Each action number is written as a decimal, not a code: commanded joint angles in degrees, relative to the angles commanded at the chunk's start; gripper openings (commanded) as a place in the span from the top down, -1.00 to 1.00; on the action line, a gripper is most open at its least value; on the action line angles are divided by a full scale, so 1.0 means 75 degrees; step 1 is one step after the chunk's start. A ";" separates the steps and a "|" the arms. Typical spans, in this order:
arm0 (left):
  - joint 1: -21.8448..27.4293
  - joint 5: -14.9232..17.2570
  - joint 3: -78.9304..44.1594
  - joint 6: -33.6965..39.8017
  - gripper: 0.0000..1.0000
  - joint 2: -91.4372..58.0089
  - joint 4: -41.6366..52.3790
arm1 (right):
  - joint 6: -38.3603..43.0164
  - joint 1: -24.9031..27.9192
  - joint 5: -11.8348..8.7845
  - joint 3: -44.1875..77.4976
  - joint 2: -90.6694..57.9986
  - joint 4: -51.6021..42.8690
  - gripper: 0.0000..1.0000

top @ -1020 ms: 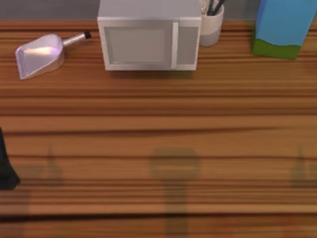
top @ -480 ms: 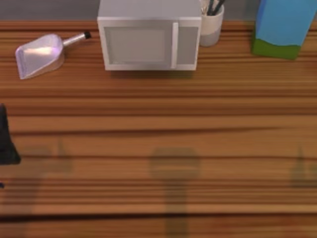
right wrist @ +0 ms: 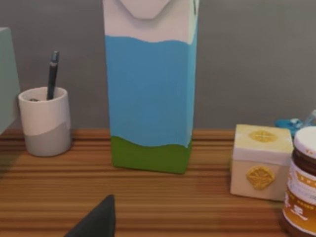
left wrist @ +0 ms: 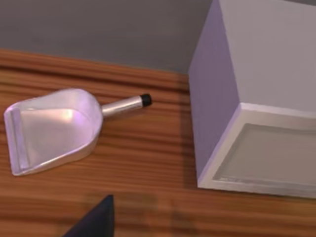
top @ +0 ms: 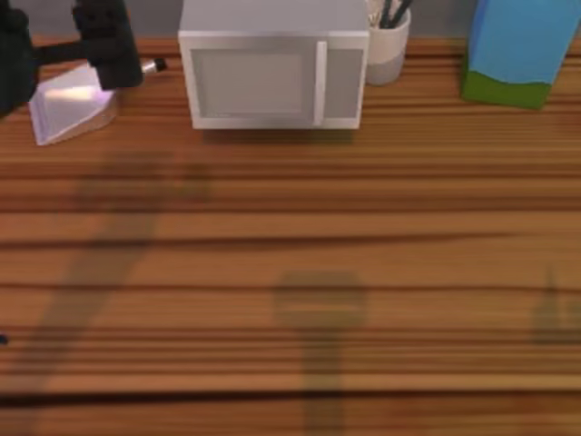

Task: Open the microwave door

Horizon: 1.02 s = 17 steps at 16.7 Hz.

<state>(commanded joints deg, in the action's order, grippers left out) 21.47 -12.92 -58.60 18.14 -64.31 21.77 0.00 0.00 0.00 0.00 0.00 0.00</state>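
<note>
Hovering with the left gripper (top: 111, 50) at the far-left back corner of the table (top: 290, 236), dark against the wood in the top view. Showing only as a dark wedge (left wrist: 96, 222) at the edge of the left wrist view, so not letting open or closed be told. Hanging over a shiny metal scoop (top: 65, 107), seemingly above the part where its bowl meets the black-tipped handle, though height over it is hard to judge. Lying flat just left of the microwave (top: 272, 18), that scoop (left wrist: 54, 128), handle pointing toward the oven's side wall (left wrist: 215, 94) and stopping short of it.

Sitting at the back of the table, a little left of centre, front facing the near edge. Staying closed, the microwave door (top: 250, 82), flush with the front, with its slim white handle bar (top: 320, 82) upright along the right edge beside the plain control strip (top: 345, 82). Appearing in the left wrist view as one pale corner (left wrist: 266, 158) only.

Standing right beside the microwave's right side, a white-and-grey cup (top: 386, 53) holding dark pens. Standing farther right, well apart, a blue-and-green carton (top: 517, 45).

Keeping out of the top view, the right gripper (right wrist: 98, 219), a dark wedge in its own wrist view, state impossible to tell. Facing the cup (right wrist: 45, 121), the carton (right wrist: 150, 89), a small cream box (right wrist: 259, 163) and a jar (right wrist: 301, 182).
</note>
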 joint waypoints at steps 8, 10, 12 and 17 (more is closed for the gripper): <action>0.1826 -0.1088 -0.5168 0.1598 -1.00 -0.6008 0.1790 | 0.0000 0.0000 0.0000 0.0000 0.0000 0.0000 -1.00; 0.2138 -0.1283 -0.5949 0.1842 -1.00 -0.6957 0.2160 | 0.0000 0.0000 0.0000 0.0000 0.0000 0.0000 -1.00; 0.2365 -0.1425 -0.6517 0.2011 -1.00 -0.7624 0.2447 | 0.0000 0.0000 0.0000 0.0000 0.0000 0.0000 -1.00; 0.2514 -0.1520 -0.6887 0.2117 -1.00 -0.8046 0.2649 | 0.0000 0.0000 0.0000 0.0000 0.0000 0.0000 -1.00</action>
<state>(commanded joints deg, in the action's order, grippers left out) 40.32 -24.32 -110.25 34.01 -124.66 41.63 0.00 0.00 0.00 0.00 0.00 0.00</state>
